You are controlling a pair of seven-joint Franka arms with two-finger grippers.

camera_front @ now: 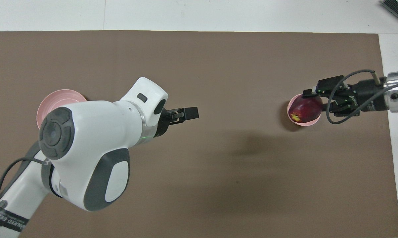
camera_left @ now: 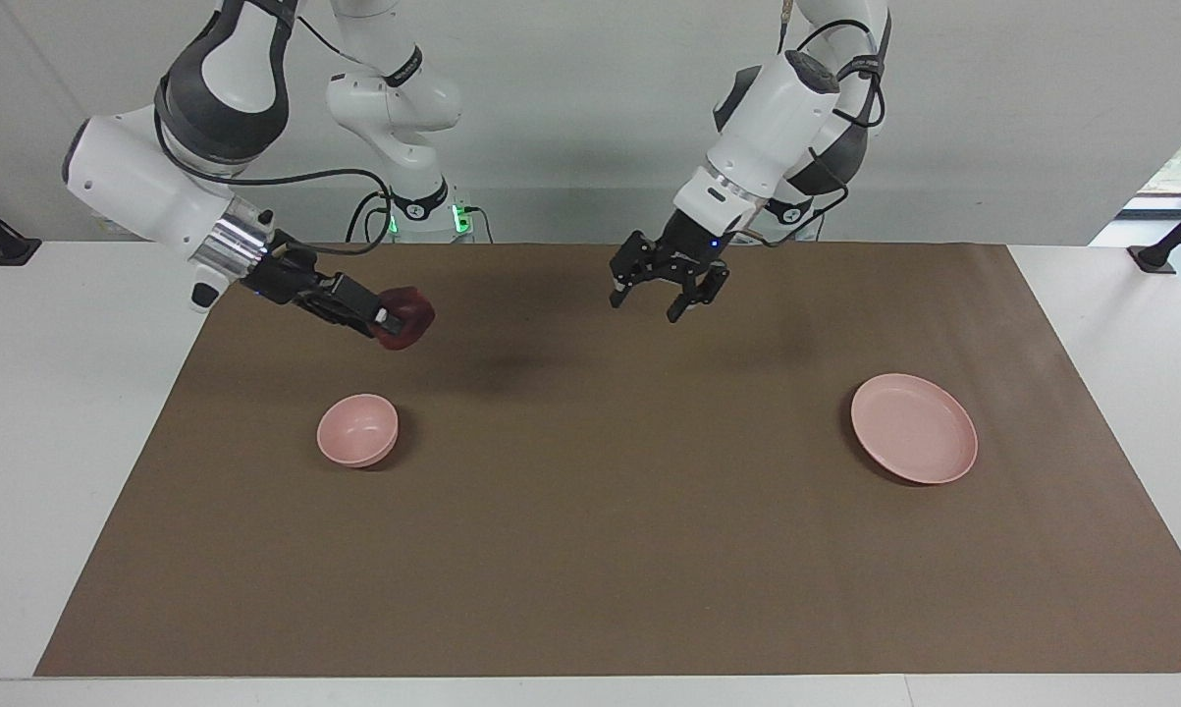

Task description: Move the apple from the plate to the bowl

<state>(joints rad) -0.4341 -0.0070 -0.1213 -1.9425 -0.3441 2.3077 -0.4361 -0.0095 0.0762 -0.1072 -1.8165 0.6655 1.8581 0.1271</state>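
Observation:
My right gripper (camera_left: 397, 319) is shut on the dark red apple (camera_left: 411, 314) and holds it in the air above the small pink bowl (camera_left: 357, 429), clear of its rim. In the overhead view the apple (camera_front: 305, 109) covers most of the bowl (camera_front: 301, 123), with the right gripper (camera_front: 315, 103) beside it. The wide pink plate (camera_left: 913, 427) lies bare toward the left arm's end of the table. In the overhead view the left arm hides most of the plate (camera_front: 56, 98). My left gripper (camera_left: 647, 302) hangs open and holds nothing, over the mat's middle (camera_front: 185, 114).
A brown mat (camera_left: 590, 550) covers most of the white table (camera_left: 40, 412). A dark stand (camera_left: 1154, 257) sits at the table's corner near the left arm's base.

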